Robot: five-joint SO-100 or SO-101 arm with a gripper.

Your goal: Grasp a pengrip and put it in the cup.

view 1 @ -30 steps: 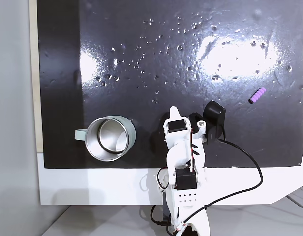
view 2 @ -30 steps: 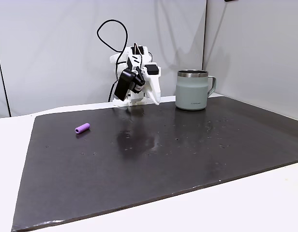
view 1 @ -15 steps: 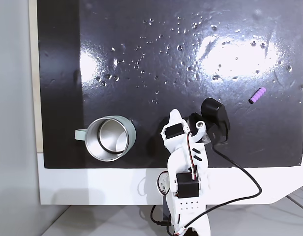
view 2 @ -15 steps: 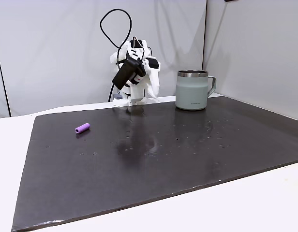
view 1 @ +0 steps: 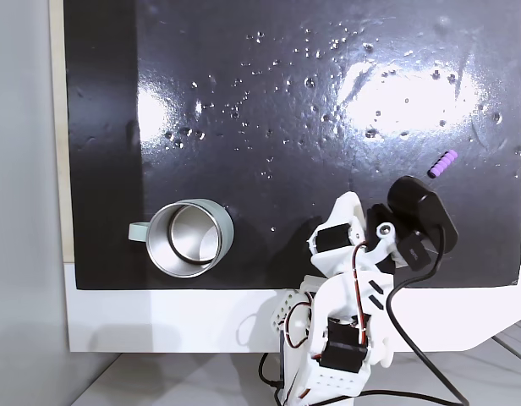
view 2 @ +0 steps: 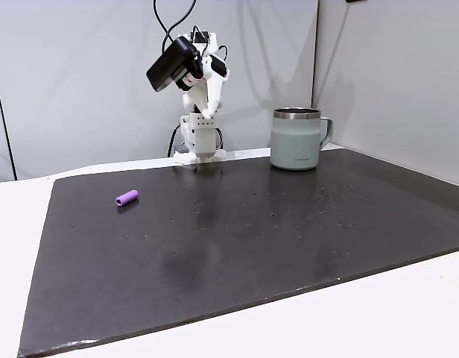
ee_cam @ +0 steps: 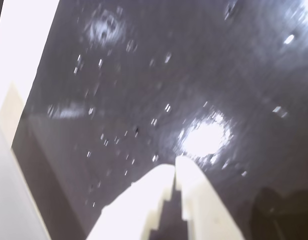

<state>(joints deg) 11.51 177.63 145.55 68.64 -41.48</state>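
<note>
The purple ribbed pengrip [view 1: 443, 163] lies alone on the black mat near its right edge in a fixed view from above, and at the mat's left [view 2: 127, 198] in a fixed view from the side. The sage-green cup [view 1: 189, 238] stands upright with its shiny inside showing, and also appears at the back right [view 2: 296, 139]. My gripper [view 1: 347, 201] is raised high [view 2: 209, 110] over the mat's near edge by the arm's base, between cup and pengrip and nearer the pengrip. In the wrist view its white fingertips [ee_cam: 175, 167] meet with nothing between them.
The black mat [view 1: 244, 85] is dotted with small shiny droplets and bright glare patches. A white table border [view 1: 159, 321] runs along the arm's side. A black cable [view 1: 413, 338] loops from the arm. Grey walls [view 2: 80, 74] stand behind the arm and beside the cup.
The arm has swung to the right in the view from above, toward the pengrip's side, and the gripper has lifted higher off the mat. Cup and pengrip have not moved.
</note>
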